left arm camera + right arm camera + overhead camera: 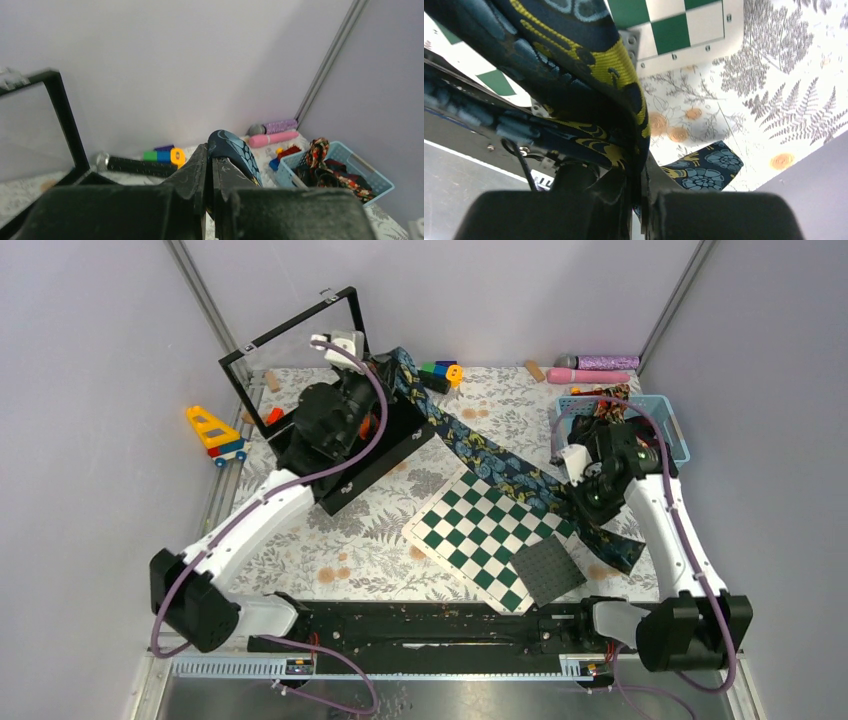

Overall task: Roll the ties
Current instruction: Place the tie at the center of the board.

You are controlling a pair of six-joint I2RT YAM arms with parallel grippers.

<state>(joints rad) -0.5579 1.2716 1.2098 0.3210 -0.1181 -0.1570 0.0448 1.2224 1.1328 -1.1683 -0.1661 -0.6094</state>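
One tie (490, 445), dark blue with a yellow and pale-blue flower pattern, is strung slantwise across the table (370, 540) and is gripped at two places. At the left, on the far side by the black frame (66, 117), the left gripper (210, 152) is seen clenched on the narrower part, with the cloth bulging up just past its fingertips. From there the tie is stretched down and rightward over the green-and-white chequered board (470, 530) to the right gripper (641, 172), which is clamped on the wider part. The broad end is seen lying on the table just beyond it, near the right edge. The cloth is judged to be light, soft and limp, and probably a little slick. It can be expected to sag and twist wherever it is not held, and a roll is likely to spring loose unless it is pinched. A hold is best taken flat across the width near one end, so that the roll can be started there while the rest is lightly stretched. Further right, more ties (318, 150) are bundled in the blue basket (286, 174). At least two patterns can be made out there, but the exact number cannot be told. One board, one basket and one tie in hand are counted.
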